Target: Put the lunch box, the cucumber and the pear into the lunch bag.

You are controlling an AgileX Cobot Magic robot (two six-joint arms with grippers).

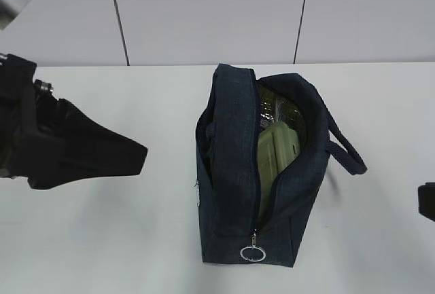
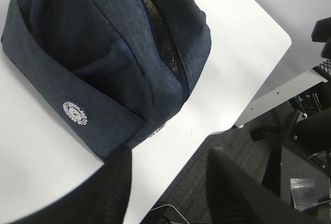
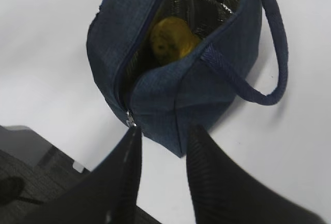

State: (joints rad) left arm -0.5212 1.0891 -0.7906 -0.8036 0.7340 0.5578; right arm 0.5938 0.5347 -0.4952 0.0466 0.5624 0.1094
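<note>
The navy lunch bag (image 1: pixel 234 172) stands on the white table with its zipper open. The lunch box's pale green lid (image 1: pixel 277 148) shows inside it. In the right wrist view the yellow pear (image 3: pixel 170 40) lies inside the bag (image 3: pixel 207 84) against the foil lining. I cannot make out the cucumber. My left gripper (image 2: pixel 169 154) is open and empty, beside the bag's (image 2: pixel 103 53) end, over the table's edge. In the exterior view it (image 1: pixel 139 155) hangs left of the bag. My right gripper (image 3: pixel 165 131) is open and empty, just short of the bag's zipper end.
The zipper's metal ring pull (image 1: pixel 253 253) hangs at the bag's near end. The strap handle (image 1: pixel 350 155) loops out to the right. The table edge (image 2: pixel 227 125) drops to dark carpet with chair legs (image 2: pixel 289 146). A black part (image 1: pixel 427 201) shows at the right edge.
</note>
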